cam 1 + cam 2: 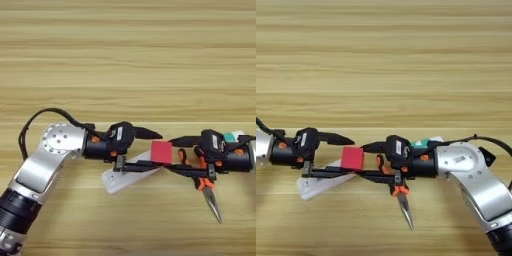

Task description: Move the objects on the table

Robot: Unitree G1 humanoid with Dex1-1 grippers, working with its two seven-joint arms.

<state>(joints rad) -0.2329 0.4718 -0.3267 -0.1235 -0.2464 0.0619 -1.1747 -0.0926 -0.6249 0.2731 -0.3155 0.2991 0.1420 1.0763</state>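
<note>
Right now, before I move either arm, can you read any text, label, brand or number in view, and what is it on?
No text can be read.
White label on the left gripper housing: too blurred to read.
White label on the right gripper housing: too blurred to read.
Marking on the right arm's silver joint: dark print, too small to read.
Red cube, white bar, pliers: no writing visible.

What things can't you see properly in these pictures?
- Green-and-white thing: mostly hidden behind the right arm in both views, so what it is stays unclear.
- Pliers: the orange handles lie partly under the right tool.
- White flat piece: its far end is covered by the red cube.
- Whether the left tool or the right tool grips the cube: they overlap there.
</note>
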